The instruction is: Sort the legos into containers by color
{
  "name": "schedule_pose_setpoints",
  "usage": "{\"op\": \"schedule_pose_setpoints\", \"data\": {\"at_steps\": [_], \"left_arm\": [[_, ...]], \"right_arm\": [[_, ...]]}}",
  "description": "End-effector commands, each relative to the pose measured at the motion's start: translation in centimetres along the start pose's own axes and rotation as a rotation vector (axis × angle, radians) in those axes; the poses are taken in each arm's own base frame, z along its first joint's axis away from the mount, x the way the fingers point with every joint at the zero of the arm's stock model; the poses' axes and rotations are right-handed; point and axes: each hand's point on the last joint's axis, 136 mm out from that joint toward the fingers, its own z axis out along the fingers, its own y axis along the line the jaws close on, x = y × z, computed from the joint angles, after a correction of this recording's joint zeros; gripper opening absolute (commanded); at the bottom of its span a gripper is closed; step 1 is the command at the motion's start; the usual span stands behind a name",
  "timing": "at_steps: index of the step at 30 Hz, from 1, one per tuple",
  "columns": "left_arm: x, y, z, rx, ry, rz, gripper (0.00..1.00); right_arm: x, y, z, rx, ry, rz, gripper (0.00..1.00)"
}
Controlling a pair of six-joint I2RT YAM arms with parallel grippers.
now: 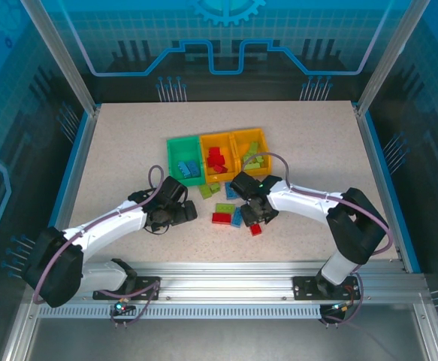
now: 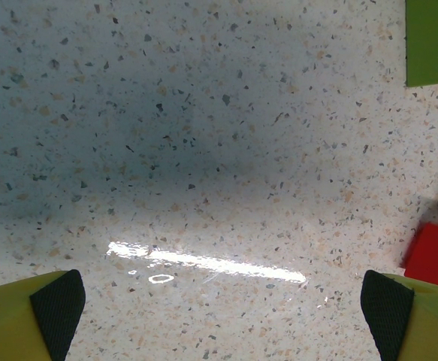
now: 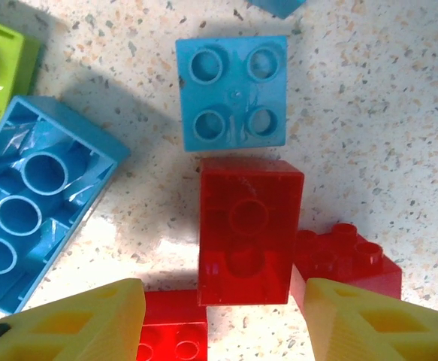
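Three containers stand in a row: a green bin (image 1: 178,158) holding blue legos, an orange bin (image 1: 217,153) holding red ones, and an orange bin (image 1: 250,149) holding lime ones. Loose legos lie in front, among them a red brick (image 1: 221,218) and a blue brick (image 1: 237,218). My right gripper (image 3: 225,316) is open over this pile. A red brick (image 3: 250,229) lies hollow side up between its fingers, close to the right one, with a gap on the left. My left gripper (image 2: 222,308) is wide open over bare tabletop, left of the pile.
In the right wrist view a blue four-stud brick (image 3: 234,92), a long blue brick (image 3: 42,203) and two more red bricks (image 3: 346,259) crowd the fingers. A lime brick (image 2: 433,41) and a red brick (image 2: 435,254) lie at the right edge of the left wrist view.
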Motion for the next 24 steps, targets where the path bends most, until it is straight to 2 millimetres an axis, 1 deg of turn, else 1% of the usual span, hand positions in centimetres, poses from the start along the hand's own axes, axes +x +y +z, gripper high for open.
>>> {"op": "schedule_pose_setpoints", "data": {"at_steps": [1,8,15,20,24], "left_arm": [[0.3,0.4,0.2,-0.022,-0.001,-0.007,0.99],[0.3,0.5,0.2,-0.024,-0.003,-0.011,0.99],[0.3,0.7,0.2,-0.029,-0.003,-0.012,0.99],[0.3,0.6,0.3,-0.03,-0.004,-0.011,0.99],[0.3,0.6,0.4,-0.033,0.001,-0.013,0.99]], "right_arm": [[-0.2,-0.2,0.5,0.002,0.017,-0.001,0.57],[-1.2,-0.1,1.4,0.004,0.031,-0.02,0.53],[-1.1,-0.5,2.4,0.015,0.07,-0.016,0.46],[-1.1,-0.8,2.2,0.011,0.064,-0.004,0.4],[-1.4,-0.9,1.2,0.007,0.04,0.01,0.29]]}}
